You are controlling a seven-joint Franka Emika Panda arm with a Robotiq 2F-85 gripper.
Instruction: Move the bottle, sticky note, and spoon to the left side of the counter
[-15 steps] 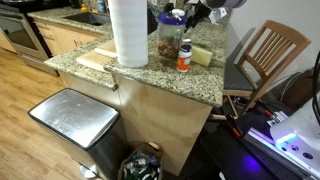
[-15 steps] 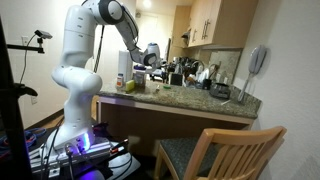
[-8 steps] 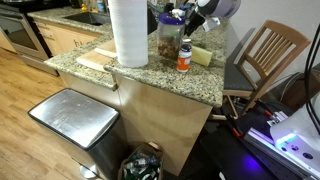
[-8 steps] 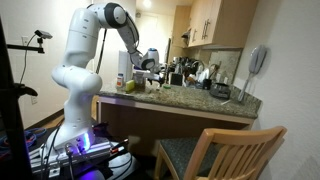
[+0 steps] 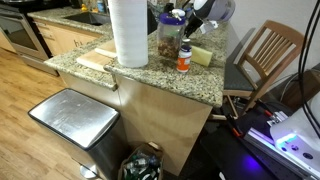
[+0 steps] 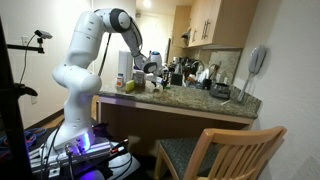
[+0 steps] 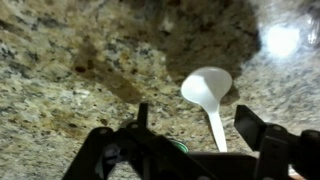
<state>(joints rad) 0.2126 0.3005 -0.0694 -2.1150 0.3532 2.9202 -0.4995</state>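
Hovering with its jaws spread above the white spoon (image 7: pixel 206 88) lying flat on the speckled bench (image 7: pixel 60 70), the tool (image 7: pixel 197 128) risks pinching off-centre and skidding the thin handle across the granite

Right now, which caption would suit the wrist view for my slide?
Open end effector positioned over a white spoon lying on the speckled counter.

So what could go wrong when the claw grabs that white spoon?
The spoon lies flat on the hard counter, so the open claw might scrape the stone or flick it away. In an exterior view it hangs close to the jar and bottle and could bump them.
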